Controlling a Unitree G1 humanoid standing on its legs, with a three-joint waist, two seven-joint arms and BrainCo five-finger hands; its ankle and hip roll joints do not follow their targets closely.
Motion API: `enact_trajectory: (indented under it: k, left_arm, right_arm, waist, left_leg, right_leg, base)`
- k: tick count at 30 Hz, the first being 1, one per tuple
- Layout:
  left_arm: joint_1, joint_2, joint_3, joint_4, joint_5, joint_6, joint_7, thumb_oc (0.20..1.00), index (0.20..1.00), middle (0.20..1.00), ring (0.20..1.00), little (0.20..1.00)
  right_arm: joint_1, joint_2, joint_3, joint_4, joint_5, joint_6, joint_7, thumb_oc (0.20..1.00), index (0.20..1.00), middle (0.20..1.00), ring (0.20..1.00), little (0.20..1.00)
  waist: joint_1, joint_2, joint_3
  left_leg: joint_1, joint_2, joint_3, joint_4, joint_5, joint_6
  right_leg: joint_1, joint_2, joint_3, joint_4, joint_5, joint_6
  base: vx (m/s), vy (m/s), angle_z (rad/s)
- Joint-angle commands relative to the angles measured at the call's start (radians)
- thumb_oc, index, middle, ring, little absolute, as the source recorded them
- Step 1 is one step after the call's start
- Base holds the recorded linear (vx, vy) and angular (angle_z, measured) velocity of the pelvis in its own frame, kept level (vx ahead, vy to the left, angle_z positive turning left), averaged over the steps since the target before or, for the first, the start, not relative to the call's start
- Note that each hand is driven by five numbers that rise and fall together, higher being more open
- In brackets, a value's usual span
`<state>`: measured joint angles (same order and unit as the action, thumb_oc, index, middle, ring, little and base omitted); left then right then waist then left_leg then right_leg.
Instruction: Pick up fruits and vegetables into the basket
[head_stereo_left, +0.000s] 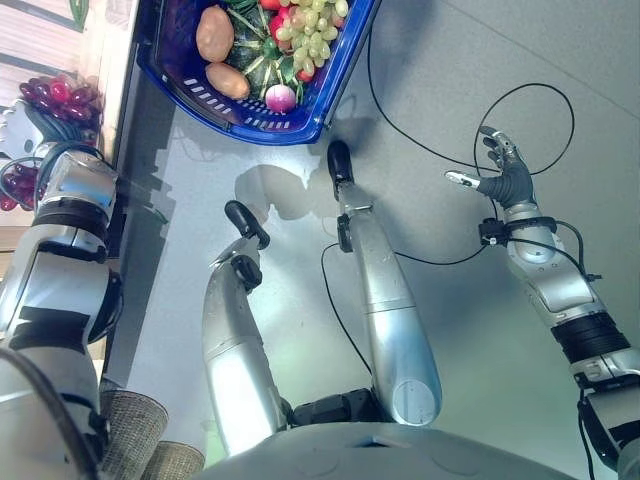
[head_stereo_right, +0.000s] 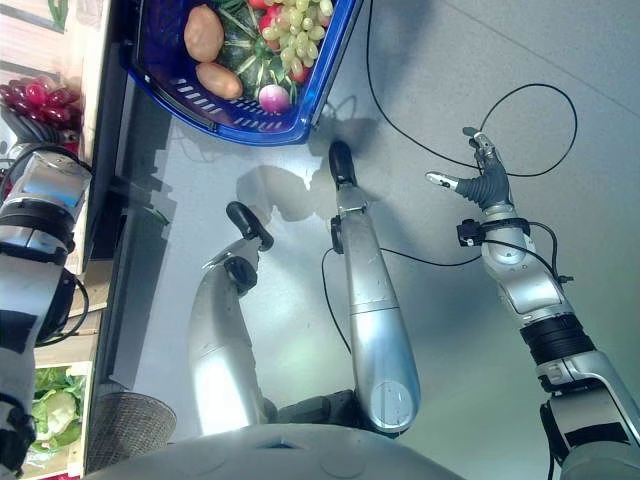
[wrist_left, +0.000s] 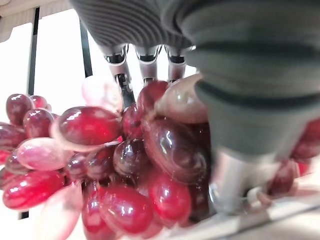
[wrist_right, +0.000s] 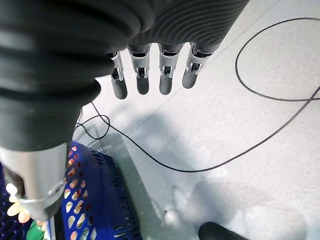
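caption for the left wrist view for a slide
Left robot hand closing around a bunch of red grapes on the shelf.

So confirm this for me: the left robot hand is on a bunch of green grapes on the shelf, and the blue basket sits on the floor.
Wrong colour: the left wrist view shows the left robot hand on red grapes. The blue basket part stands.

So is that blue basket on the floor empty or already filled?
Partly filled. The blue basket already holds two potatoes, green grapes, a radish and other produce.
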<state>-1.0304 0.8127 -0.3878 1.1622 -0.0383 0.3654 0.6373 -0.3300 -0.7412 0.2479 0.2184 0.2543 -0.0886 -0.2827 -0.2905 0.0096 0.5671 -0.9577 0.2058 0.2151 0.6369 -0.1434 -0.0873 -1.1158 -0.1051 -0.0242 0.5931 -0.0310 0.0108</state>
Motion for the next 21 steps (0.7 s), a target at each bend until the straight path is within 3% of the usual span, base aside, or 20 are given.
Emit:
enact_trajectory:
  k: [1, 4, 9, 14, 21]
  left_arm:
    - [0.096, -0.080, 0.011, 0.047, -0.061, -0.021, -0.041, 0.200, 0.200, 0.200, 0.200, 0.200]
    - [0.112, -0.089, 0.037, 0.038, -0.115, -0.046, -0.013, 0.200, 0.200, 0.200, 0.200, 0.200]
    - [0.146, -0.102, 0.102, -0.001, -0.231, -0.167, 0.010, 0.200, 0.200, 0.200, 0.200, 0.200]
    - [0.180, -0.118, 0.151, -0.046, -0.309, -0.218, 0.034, 0.200, 0.200, 0.200, 0.200, 0.200]
    - [0.265, -0.143, 0.240, -0.143, -0.397, -0.401, 0.028, 0.200, 0.200, 0.200, 0.200, 0.200]
  right_arm:
    - [0.048, 0.008, -0.017, -0.036, -0.005, -0.034, -0.025, 1.000, 1.000, 1.000, 1.000, 1.000]
    - [0.052, 0.011, -0.020, -0.041, -0.019, -0.034, -0.029, 1.000, 1.000, 1.000, 1.000, 1.000]
    - [0.068, 0.020, -0.024, -0.048, -0.031, -0.041, -0.034, 1.000, 1.000, 1.000, 1.000, 1.000]
    - [0.084, 0.031, -0.036, -0.067, -0.048, -0.038, -0.030, 1.000, 1.000, 1.000, 1.000, 1.000]
    - [0.125, 0.050, -0.054, -0.094, -0.072, -0.041, -0.007, 1.000, 1.000, 1.000, 1.000, 1.000]
  waist:
    - [-0.002, -0.035, -0.047]
    - [-0.001, -0.038, -0.047]
    - [0.008, -0.043, -0.047]
    - [0.019, -0.047, -0.047]
    - [0.041, -0.045, -0.047]
  left_leg:
    - [-0.029, -0.016, -0.010, 0.032, -0.056, 0.007]
    - [-0.019, -0.016, -0.010, 0.027, -0.054, 0.007]
    - [-0.005, -0.014, -0.019, 0.027, -0.053, 0.008]
    - [0.026, -0.018, -0.024, 0.016, -0.052, 0.009]
    - [0.109, -0.026, -0.028, -0.005, -0.046, 0.014]
  right_leg:
    - [0.037, -0.005, 0.022, 0.005, -0.066, 0.060]
    - [0.048, -0.004, 0.020, 0.001, -0.066, 0.060]
    - [0.065, -0.008, 0.014, 0.003, -0.070, 0.059]
    - [0.098, -0.013, 0.005, -0.007, -0.071, 0.063]
    - [0.185, -0.030, -0.010, -0.022, -0.078, 0.068]
  base:
    - [0.00, 0.000, 0.00]
    - [0.00, 0.001, -0.01]
    - [-0.01, -0.003, 0.04]
    - [-0.02, -0.001, 0.07]
    - [0.00, 0.004, 0.01]
